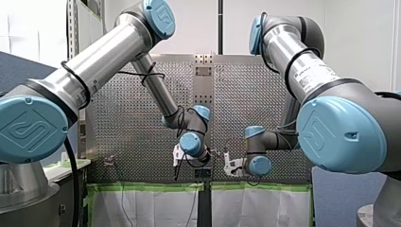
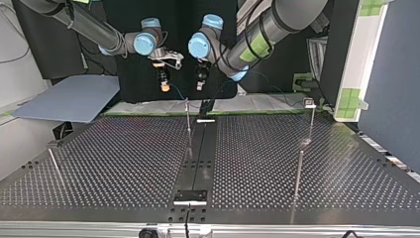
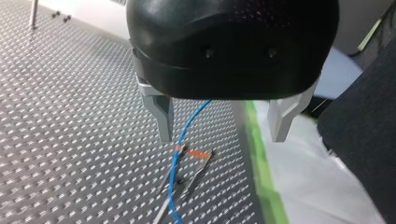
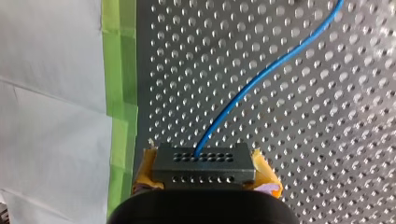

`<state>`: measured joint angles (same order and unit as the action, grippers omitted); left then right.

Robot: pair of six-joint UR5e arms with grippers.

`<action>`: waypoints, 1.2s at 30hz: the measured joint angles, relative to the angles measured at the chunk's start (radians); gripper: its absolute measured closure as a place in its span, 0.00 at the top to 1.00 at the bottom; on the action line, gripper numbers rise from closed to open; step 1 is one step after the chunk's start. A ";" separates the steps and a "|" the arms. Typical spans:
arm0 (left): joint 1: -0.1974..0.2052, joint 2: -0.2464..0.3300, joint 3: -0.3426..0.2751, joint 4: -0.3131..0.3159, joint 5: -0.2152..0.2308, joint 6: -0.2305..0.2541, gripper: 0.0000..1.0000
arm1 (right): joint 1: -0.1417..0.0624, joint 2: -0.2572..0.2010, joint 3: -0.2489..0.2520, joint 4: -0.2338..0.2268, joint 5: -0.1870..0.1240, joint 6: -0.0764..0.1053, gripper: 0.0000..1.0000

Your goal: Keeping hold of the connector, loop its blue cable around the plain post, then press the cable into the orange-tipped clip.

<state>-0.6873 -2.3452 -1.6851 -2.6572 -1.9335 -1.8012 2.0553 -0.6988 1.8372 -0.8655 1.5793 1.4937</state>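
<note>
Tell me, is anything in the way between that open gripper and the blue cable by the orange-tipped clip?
Nothing visible is. In the left wrist view my left gripper hangs open over the blue cable, which runs past the orange-tipped clip. Only the perforated table shows beneath them.

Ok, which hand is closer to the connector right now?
Right. My right hand is shut on the connector; my left hand hangs open over the blue cable by the orange-tipped clip, apart from it.
</note>
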 joint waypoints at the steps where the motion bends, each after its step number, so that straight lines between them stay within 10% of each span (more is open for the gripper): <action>1: -0.001 -0.001 0.000 -0.007 0.007 0.001 1.00 | 0.004 0.000 0.000 -0.001 0.000 -0.003 0.00; 36: 0.116 -0.001 -0.078 -0.035 -0.016 0.073 1.00 | 0.098 -0.004 -0.033 0.008 -0.064 -0.069 0.00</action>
<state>-0.5709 -2.3461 -1.7635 -2.6926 -1.9494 -1.7281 2.1530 -0.7033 1.8039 -0.8574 1.5150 1.4249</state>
